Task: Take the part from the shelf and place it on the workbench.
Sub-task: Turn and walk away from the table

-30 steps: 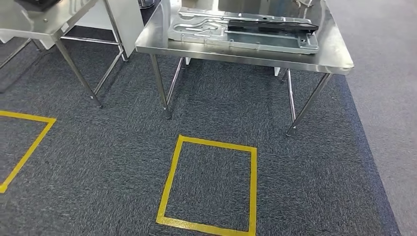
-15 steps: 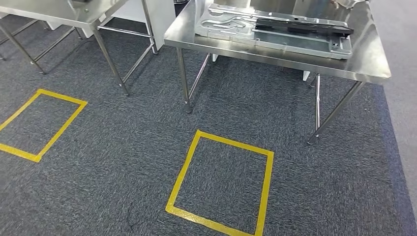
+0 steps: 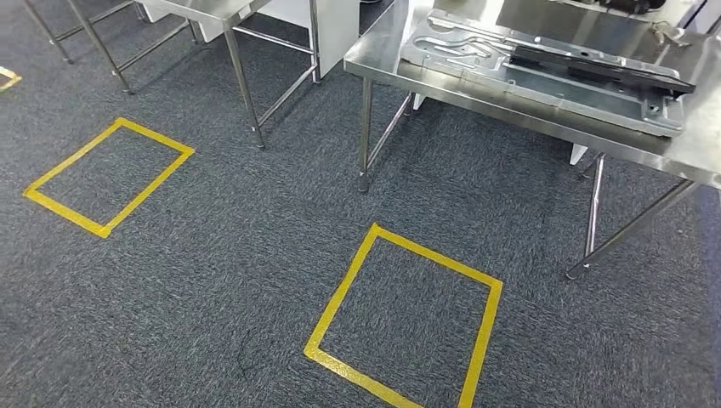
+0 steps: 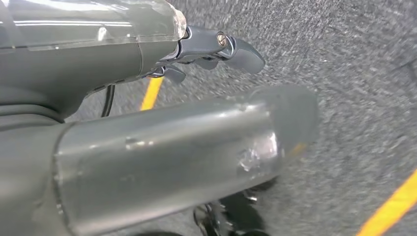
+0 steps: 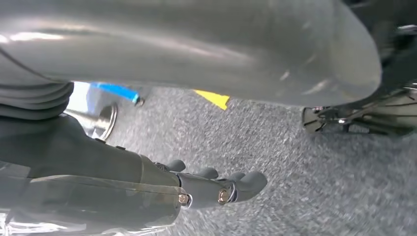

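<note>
Head view: stainless steel workbench (image 3: 544,119) at upper right, on grey carpet (image 3: 212,272).
Part: a flat stamped silver metal panel (image 3: 510,72) lies on the workbench top, with a long black bar (image 3: 604,75) resting along it.
Floor marks: one yellow taped square (image 3: 406,319) in front of the workbench, another yellow taped square (image 3: 109,176) well to its left.
Second steel table (image 3: 225,25): upper left, apart from the workbench.
Left hand (image 4: 216,49): hangs over the carpet, dark fingers (image 4: 243,54) loosely extended, holding nothing.
Right hand (image 5: 216,189): hangs over the carpet, fingers (image 5: 251,182) slightly curled, empty.
</note>
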Robot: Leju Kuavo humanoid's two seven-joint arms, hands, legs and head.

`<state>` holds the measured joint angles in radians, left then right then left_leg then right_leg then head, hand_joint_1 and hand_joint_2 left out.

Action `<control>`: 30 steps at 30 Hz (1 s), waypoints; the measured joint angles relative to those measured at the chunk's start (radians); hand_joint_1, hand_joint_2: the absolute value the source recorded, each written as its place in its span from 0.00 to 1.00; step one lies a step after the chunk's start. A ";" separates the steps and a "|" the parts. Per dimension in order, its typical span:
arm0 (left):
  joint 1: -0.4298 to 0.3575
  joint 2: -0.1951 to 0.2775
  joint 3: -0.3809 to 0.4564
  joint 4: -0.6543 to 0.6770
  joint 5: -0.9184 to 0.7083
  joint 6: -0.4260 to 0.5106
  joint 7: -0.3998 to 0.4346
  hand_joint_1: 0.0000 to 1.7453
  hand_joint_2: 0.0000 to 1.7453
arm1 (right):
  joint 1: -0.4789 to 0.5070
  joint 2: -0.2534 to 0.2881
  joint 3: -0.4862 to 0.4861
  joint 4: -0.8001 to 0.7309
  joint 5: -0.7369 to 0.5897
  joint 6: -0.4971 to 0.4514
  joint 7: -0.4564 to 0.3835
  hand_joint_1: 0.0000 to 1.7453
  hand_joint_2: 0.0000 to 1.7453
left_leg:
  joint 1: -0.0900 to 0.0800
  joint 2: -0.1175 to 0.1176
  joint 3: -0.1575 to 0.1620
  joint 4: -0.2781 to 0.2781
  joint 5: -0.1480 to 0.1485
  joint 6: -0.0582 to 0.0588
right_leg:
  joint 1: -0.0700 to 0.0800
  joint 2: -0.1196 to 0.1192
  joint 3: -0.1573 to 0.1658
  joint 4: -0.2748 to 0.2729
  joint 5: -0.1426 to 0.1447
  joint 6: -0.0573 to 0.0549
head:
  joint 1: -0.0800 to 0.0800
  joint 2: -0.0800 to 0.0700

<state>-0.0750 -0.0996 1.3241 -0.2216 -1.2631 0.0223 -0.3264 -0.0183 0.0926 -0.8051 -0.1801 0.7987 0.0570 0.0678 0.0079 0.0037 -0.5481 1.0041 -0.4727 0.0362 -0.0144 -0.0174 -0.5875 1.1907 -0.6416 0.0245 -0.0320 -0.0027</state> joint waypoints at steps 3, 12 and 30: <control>0.002 0.007 -0.009 0.000 0.002 -0.004 0.006 0.00 0.00 | 0.004 0.008 0.001 0.000 0.020 0.014 -0.013 0.00 0.00 | 0.000 -0.040 -0.001 0.002 0.001 0.001 | -0.002 0.012 -0.046 0.082 0.000 0.001 | 0.000 0.000; 0.009 0.014 -0.007 0.000 0.038 0.019 0.039 0.00 0.00 | 0.004 0.011 0.001 -0.001 0.023 -0.025 -0.017 0.00 0.00 | 0.002 -0.098 -0.027 0.028 -0.008 -0.045 | -0.007 0.059 0.054 -0.184 0.135 -0.034 | 0.000 0.000; 0.010 0.034 -0.004 0.000 0.038 0.033 0.091 0.00 0.00 | 0.006 -0.005 0.032 0.001 0.142 0.015 0.021 0.00 0.00 | 0.002 0.000 0.002 -0.001 0.001 -0.006 | 0.000 -0.007 0.014 -0.039 0.021 -0.004 | 0.000 0.000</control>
<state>-0.0648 -0.0654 1.3199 -0.2216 -1.2248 0.0550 -0.2353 -0.0122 0.0880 -0.7726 -0.1786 0.9412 0.0722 0.0885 0.0096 0.0036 -0.5461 1.0026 -0.4721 0.0301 -0.0144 -0.0241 -0.5736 1.1520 -0.6207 0.0202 -0.0319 -0.0027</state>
